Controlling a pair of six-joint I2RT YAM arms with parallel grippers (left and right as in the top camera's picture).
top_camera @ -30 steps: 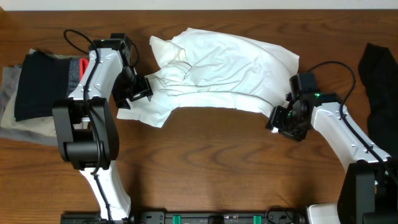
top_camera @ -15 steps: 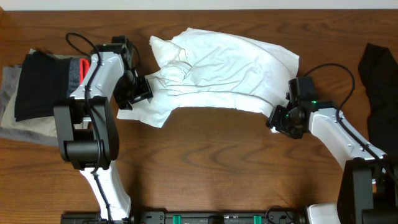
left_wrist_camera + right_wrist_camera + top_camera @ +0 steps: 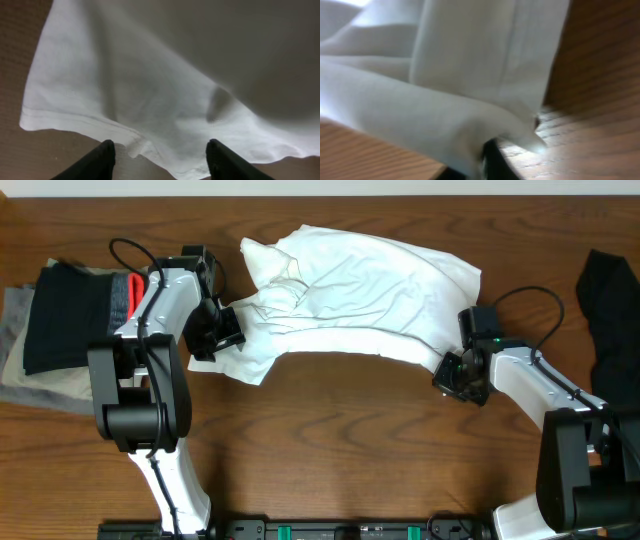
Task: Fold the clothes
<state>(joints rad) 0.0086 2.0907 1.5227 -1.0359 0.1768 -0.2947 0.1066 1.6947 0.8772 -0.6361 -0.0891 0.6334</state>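
Wood table point(image 3: 330, 440) — right gripper point(image 3: 445, 370) pinching T-shirt point(image 3: 360, 290) corner; left gripper point(image 3: 160, 152) spread over hem.

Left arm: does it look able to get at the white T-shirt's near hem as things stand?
Probably yes: the left gripper stands open right at the white T-shirt, its hem lying flat between the fingers with nothing over it.

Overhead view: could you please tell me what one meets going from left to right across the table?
Folded garment stack → left gripper → white T-shirt → right gripper → black garment at the right edge.
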